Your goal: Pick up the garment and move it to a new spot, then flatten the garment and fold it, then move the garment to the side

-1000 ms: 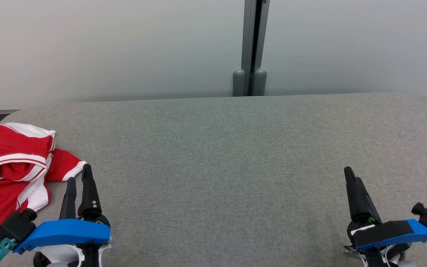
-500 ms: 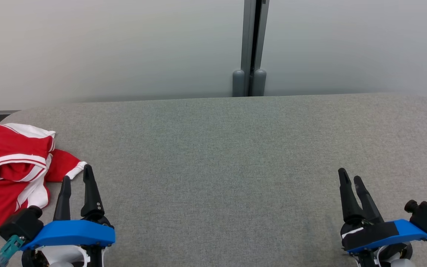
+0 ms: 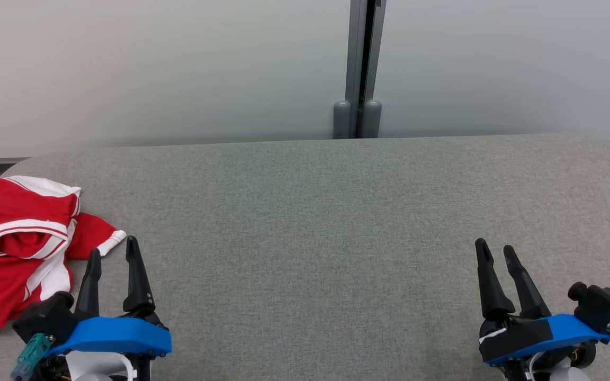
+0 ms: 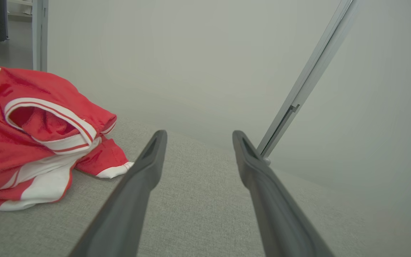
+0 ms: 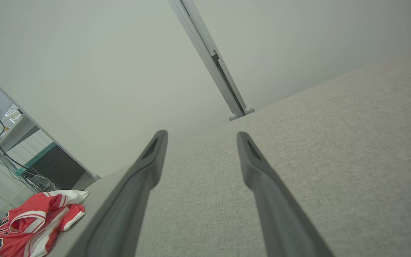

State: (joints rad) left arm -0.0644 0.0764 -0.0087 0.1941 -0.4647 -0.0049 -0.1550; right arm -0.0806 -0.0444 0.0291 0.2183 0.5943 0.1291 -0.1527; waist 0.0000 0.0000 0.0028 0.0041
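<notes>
A crumpled red garment (image 3: pixel 11 248) with white trim lies bunched at the left end of the grey table (image 3: pixel 315 222). One red sleeve with a white cuff sticks out to the right. My left gripper (image 3: pixel 113 251) stands open just right of that sleeve, apart from it, with nothing between its fingers. The left wrist view has the garment (image 4: pixel 30 135) at left and the open left gripper (image 4: pixel 198 134) over bare cloth. My right gripper (image 3: pixel 495 251) stands open at the lower right, far from the garment. The right wrist view shows the open right gripper (image 5: pixel 201 132) and the garment (image 5: pixel 37 221) small at lower left.
A pale wall panel with a grey vertical post (image 3: pixel 359 69) runs behind the table's far edge. The table's left end is rounded, close to the garment. Shelving and cables (image 5: pixel 2 142) show beyond the left end in the right wrist view.
Both grippers have turned so that their two fingers now show side by side. The left one stayed just as close to the sleeve cuff. The garment has not moved.
</notes>
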